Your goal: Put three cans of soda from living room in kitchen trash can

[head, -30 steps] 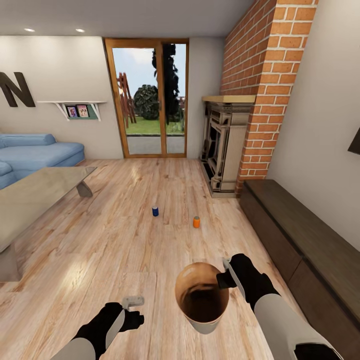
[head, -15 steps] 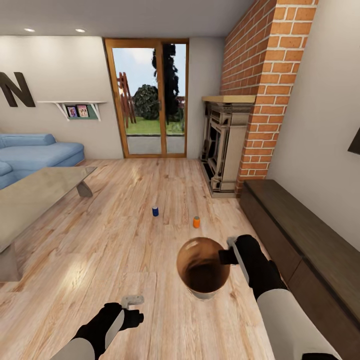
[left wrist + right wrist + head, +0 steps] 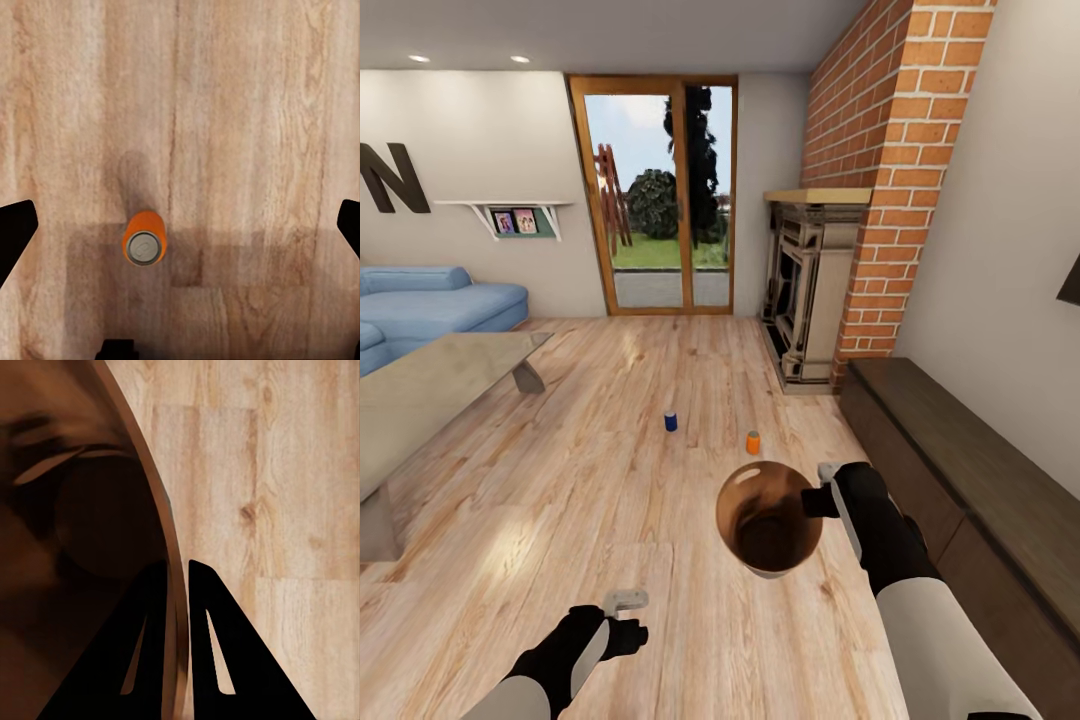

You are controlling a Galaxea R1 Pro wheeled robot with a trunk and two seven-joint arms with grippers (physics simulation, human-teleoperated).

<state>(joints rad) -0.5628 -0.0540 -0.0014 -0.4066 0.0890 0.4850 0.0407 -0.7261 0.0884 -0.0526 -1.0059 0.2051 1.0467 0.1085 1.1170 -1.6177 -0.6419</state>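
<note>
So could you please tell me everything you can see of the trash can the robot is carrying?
The trash can is a small round tapered bin, glossy brown inside and pale grey-beige outside. It hangs above the wood floor, tilted so its open mouth faces the head camera, and looks empty. The right gripper pinches its rim, one finger inside the wall and one outside. Nothing else touches it.

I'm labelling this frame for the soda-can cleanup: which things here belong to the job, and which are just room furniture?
Job:
- trash can, rim pinched by the right gripper
- dark blue can, on the floor
- orange can, on the floor
- orange can under the open left gripper

Just there:
- sofa
- coffee table
- fireplace
- glass doors
- low cabinet
</note>
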